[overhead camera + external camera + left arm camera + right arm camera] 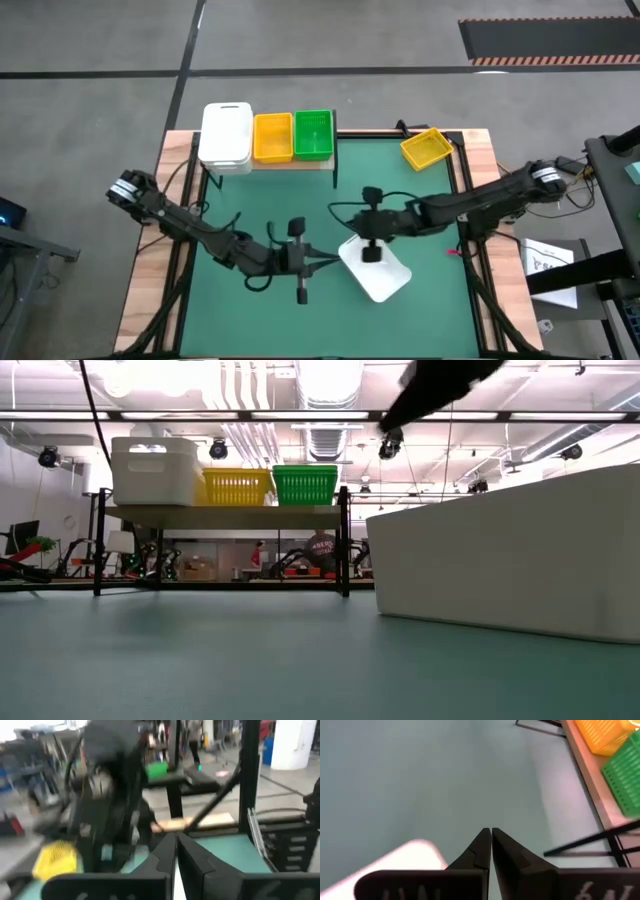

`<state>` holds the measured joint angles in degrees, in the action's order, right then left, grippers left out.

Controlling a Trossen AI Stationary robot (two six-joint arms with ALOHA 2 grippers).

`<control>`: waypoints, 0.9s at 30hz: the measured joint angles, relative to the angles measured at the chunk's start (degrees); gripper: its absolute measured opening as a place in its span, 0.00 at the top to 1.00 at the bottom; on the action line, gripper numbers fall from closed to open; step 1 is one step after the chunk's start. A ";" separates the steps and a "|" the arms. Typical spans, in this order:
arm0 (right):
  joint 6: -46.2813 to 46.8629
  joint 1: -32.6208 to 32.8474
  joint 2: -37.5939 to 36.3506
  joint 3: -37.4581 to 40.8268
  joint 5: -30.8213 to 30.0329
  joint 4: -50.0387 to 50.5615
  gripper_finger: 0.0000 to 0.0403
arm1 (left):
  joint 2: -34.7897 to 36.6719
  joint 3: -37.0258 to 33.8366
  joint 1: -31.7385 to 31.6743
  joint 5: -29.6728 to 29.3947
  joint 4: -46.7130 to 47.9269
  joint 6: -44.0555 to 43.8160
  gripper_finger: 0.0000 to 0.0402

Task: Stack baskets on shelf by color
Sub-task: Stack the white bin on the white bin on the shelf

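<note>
Nearest your low camera, filling the right of that picture, is a white basket (510, 550) lying on the table mat (250, 190); in the high view it sits lower centre (378, 268), askew and apart from the shelf (270, 163), so it is not yet stacked.

Shelf, upper left of centre in the high view: white stack (226, 135) at its left end, yellow stack (272, 137) in the middle, green stack (313, 134) at its right end. One column per colour, so each incoming basket has one obvious destination. I judge the white column to be where the loose one belongs. How many baskets each column holds you cannot count from these views.

A loose yellow basket (427, 148) rests tilted at the table's upper right corner, well clear of the shelf. It also awaits stacking.

Right pincer (491, 836): fingers pressed together, holding nothing. In the high view it hangs over the loose white basket, with the rim just beside the fingers in its own wrist view. You will need it opened before a grasp is possible.

Left pincer (176, 845): closed and empty, at lower centre of the high view, just left of the white basket, not touching it. It appears to be moving.

Judgement: task partly done; two loose baskets in view.
</note>
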<state>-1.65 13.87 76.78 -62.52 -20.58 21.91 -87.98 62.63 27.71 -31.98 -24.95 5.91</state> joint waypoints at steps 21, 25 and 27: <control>6.08 19.77 -19.79 22.14 -0.39 -6.15 0.98 | -13.32 15.95 -2.79 6.29 18.85 -20.58 1.00; 4.46 22.11 -19.74 25.34 -0.63 -11.64 0.98 | -18.98 25.08 -3.13 9.41 26.21 -21.45 1.00; 2.75 23.15 -19.79 26.86 -2.27 -14.94 0.98 | -22.08 30.73 -3.07 9.49 33.18 -22.72 1.00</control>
<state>1.11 37.02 56.99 -35.66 -22.86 6.97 -110.06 93.36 24.64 -22.48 8.23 -16.82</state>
